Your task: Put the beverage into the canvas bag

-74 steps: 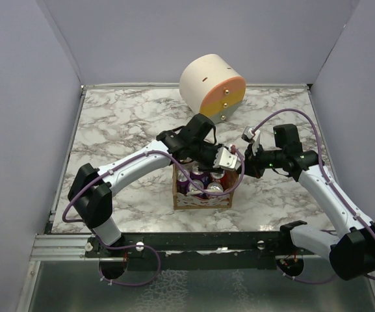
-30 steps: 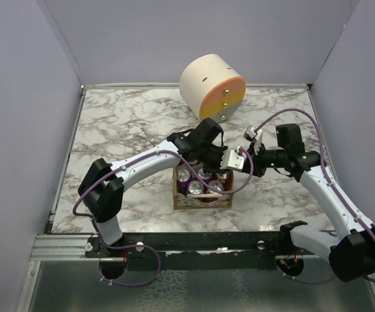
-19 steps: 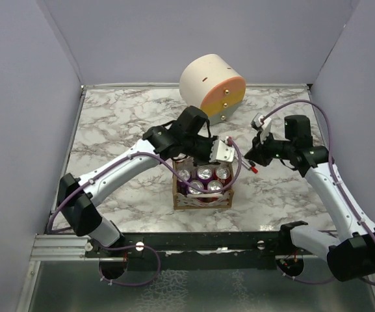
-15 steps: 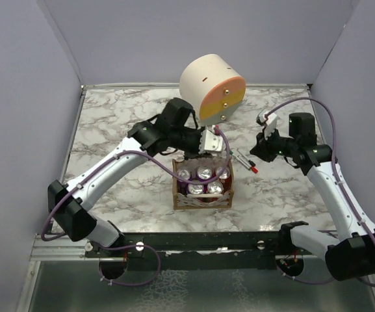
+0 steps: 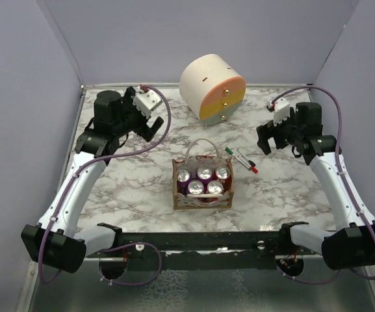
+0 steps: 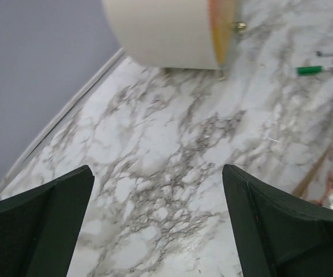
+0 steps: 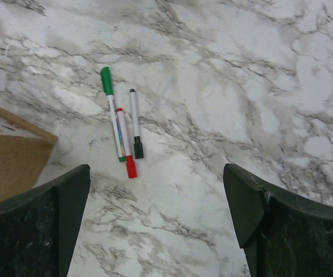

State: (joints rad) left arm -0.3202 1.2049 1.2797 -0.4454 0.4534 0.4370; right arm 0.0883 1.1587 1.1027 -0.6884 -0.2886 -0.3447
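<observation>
Here, lavender walls [image 5: 193, 32] enclose the marble tabletop [image 5: 142, 185] bearing the canvas bag [image 5: 203, 201].

no legible text, labels, brands or numbers anywhere

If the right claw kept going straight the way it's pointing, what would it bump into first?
Most likely the bare table, just beside the pens. The right gripper is open and points down at the marble with nothing in between, though depth is hard to judge.
</observation>
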